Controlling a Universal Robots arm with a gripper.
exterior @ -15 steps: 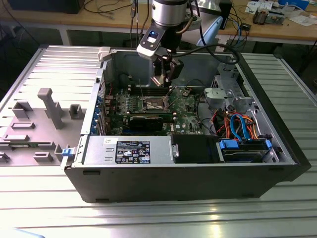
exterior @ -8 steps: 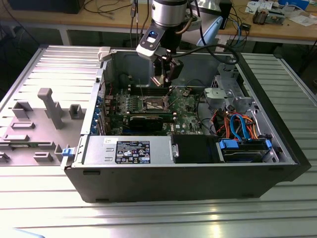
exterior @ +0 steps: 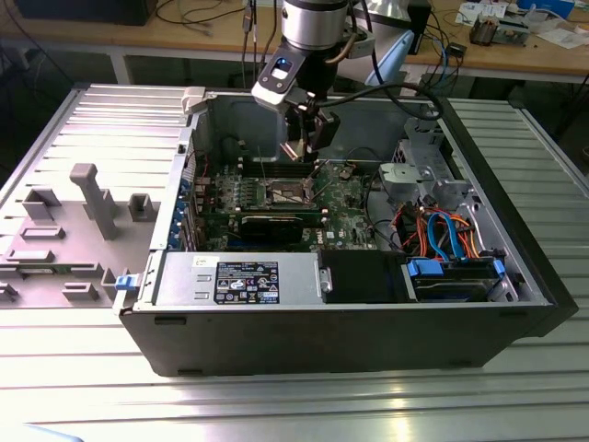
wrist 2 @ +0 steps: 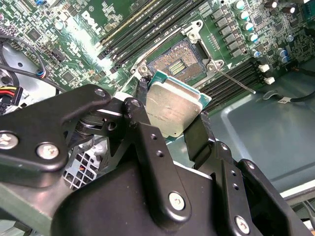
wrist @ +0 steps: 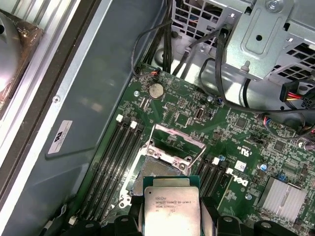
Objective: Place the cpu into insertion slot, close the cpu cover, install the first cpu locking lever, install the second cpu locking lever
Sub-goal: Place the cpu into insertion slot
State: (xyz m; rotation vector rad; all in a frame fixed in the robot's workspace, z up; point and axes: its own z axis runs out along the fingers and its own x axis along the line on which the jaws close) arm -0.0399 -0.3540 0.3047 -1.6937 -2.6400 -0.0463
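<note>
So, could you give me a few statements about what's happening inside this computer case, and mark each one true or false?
1. The end effector grips the cpu by its edges. True.
2. The cpu sits in the socket. False: it is held clear of the empty socket.
3. The cpu cover is shut over the socket. False: it stands flipped open.
4. A round coin battery sits on the green board. True.
</note>
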